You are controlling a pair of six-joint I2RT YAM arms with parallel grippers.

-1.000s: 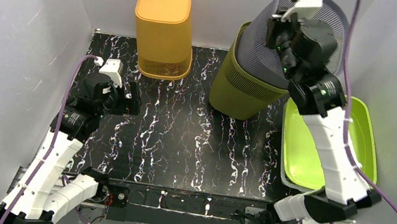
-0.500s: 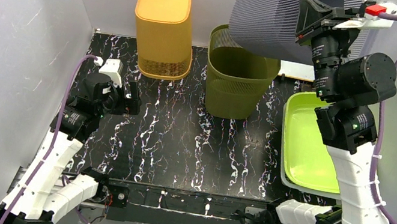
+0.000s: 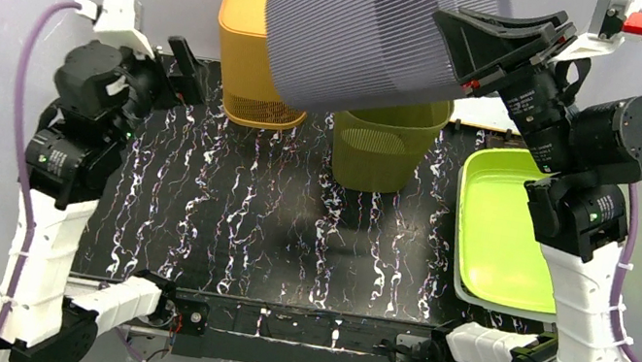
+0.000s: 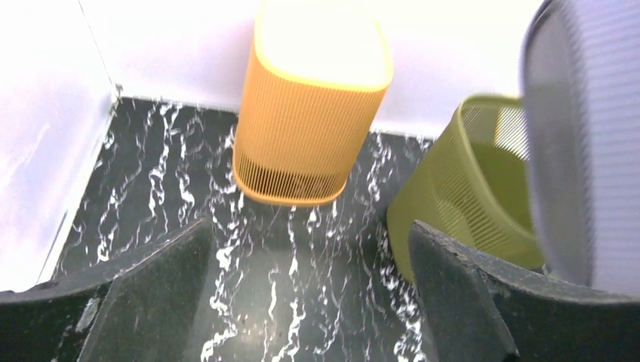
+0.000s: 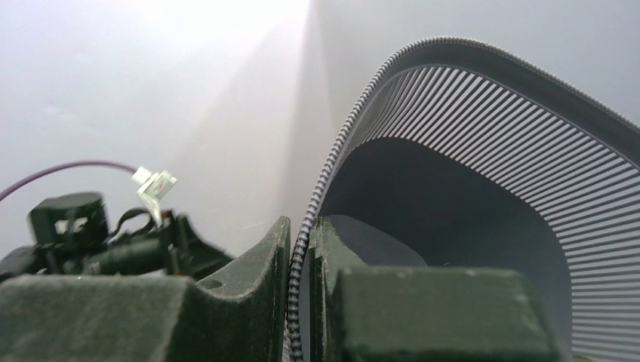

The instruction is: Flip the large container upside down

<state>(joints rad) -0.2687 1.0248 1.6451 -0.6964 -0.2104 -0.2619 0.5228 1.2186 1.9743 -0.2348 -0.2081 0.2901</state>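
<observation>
- The large container (image 3: 371, 32) is a grey plastic bin with fine ribs running along its walls, rounded corners and a slight taper toward its closed base.
- It hangs in the air over the far part of the table (image 3: 244, 207), lying roughly on its side. The base points toward the far-left corner and the open mouth faces right.
- The right gripper (image 3: 462, 52) is clamped on the bin's rim, one finger outside the wall and one inside. The wrist view shows the ribbed edge pinched between the two dark pads, and past them the bin's ribbed hollow, dark deeper in.
- An olive-green basket (image 3: 382, 147) of thin vertical slats stands upright near the far edge, mouth up, below the grey bin. In the overhead view the bin covers part of its rim, and whether they touch cannot be told. The part of its inside that is visible shows only its own slatted wall.
- An orange basket (image 3: 252, 42) of the same slatted make stands upside down by the far edge, left of the olive one and apart from it. Its flat, smooth base faces up.
- A lime-green tray (image 3: 504, 241) with a raised rim and glossy floor lies along the right edge.
- The left gripper (image 4: 309, 302) is raised near the far-left corner with its jaws spread wide and nothing between the fingers (image 4: 158, 294).
- The tabletop is black with white marble veining.
- Count: three bins, one tray, two grippers.
</observation>
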